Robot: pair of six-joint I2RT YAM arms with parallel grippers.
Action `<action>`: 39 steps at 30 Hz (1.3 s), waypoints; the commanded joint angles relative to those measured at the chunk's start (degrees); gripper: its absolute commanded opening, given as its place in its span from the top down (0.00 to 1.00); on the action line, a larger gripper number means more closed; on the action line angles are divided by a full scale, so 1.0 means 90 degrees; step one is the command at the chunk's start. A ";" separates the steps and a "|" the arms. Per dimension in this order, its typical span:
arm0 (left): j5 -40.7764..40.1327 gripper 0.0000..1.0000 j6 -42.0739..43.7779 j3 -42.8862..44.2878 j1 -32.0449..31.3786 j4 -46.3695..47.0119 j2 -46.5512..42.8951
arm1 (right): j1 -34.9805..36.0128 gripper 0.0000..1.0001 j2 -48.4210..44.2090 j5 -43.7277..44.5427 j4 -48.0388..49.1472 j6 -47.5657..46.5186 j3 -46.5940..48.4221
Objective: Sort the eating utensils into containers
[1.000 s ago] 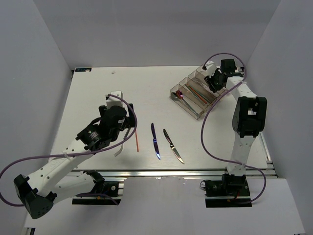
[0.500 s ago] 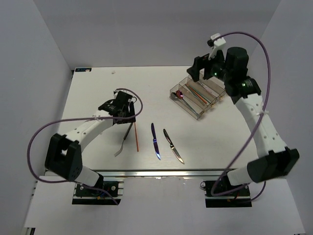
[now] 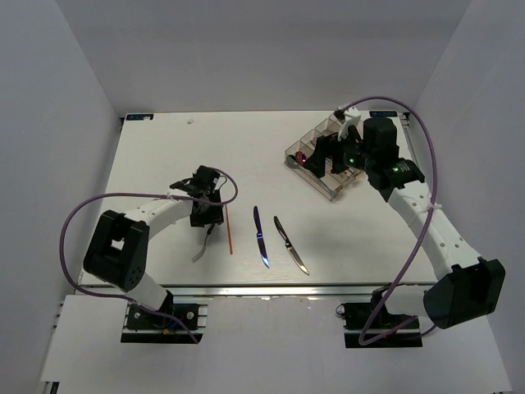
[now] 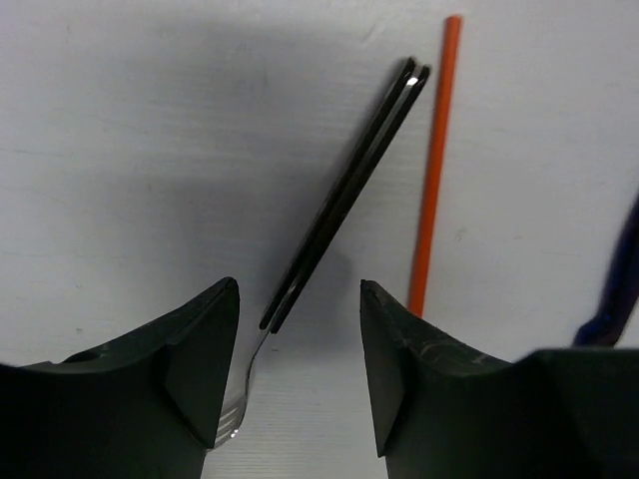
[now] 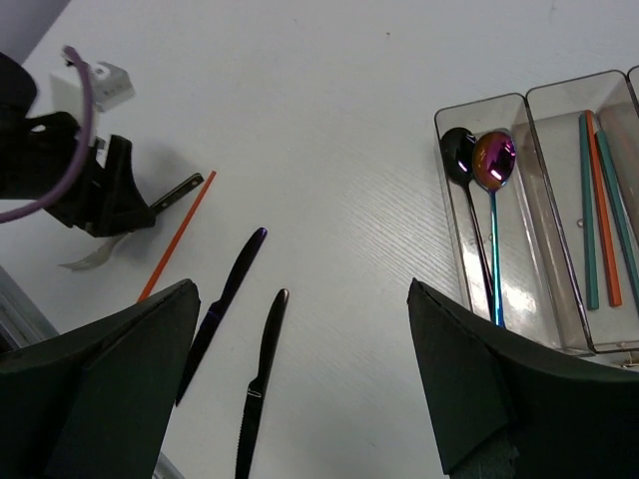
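1. The left gripper (image 4: pixel 298 289) is being held released, its jaws parted and nothing clamped. Its fingers (image 4: pixel 200 369) are being held low over the white table (image 3: pixel 164 148), one on each side of a fork's black handle, with a gap showing on both sides.
2. The fork's black handle is being shown on the table. The fork's silver head (image 4: pixel 238 417) is being seen only in part, at the handle's near end by the left finger.
3. An orange chopstick (image 4: pixel 434 170) is being shown just beside the black handle, apart from it. Further right, a blue knife (image 3: pixel 260 238) and a darker knife (image 3: pixel 291 246) are being shown near each other on the table.
4. The right gripper (image 5: pixel 302 299) is being held wide open and empty, raised above the table by the organiser tray (image 5: pixel 479 103).
5. In the tray's end compartment a black spoon (image 5: pixel 457 155) and a purple-red spoon (image 5: pixel 494 160) are being shown side by side. In the next compartment, green chopsticks (image 5: pixel 584 210) and a second orange chopstick (image 5: pixel 602 225) are being shown.
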 commanded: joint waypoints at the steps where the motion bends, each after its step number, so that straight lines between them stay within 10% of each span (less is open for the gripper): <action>1: 0.0072 0.39 -0.0254 -0.0208 0.0056 0.0271 0.0136 | 0.0168 0.11 -0.0334 -0.0256 0.0344 0.0128 0.0189; 8: -0.0064 0.60 -0.0518 -0.0512 0.0065 0.0428 0.0497 | 0.0579 0.11 -0.0392 -0.0197 0.0529 0.0167 0.0102; 14: -0.0561 1.00 -0.0860 -0.0590 0.0065 0.0272 0.0246 | 0.0686 0.11 -0.0762 -0.0693 0.2255 0.1180 -0.0747; 19: -0.0195 1.00 -0.0666 -0.0443 0.0026 0.0514 -0.1605 | 0.0804 0.11 -0.0598 -0.0499 0.3046 0.2586 -0.1216; 29: 0.4502 1.00 -0.1513 -0.1351 -0.0003 0.4673 -0.3271 | 0.2160 0.11 0.0564 0.0359 0.4201 0.3527 -0.1014; 39: 0.5180 1.00 -0.2159 -0.1586 -0.0013 0.5741 -0.3506 | 0.2571 0.12 0.0867 0.0399 0.4446 0.3400 -0.0778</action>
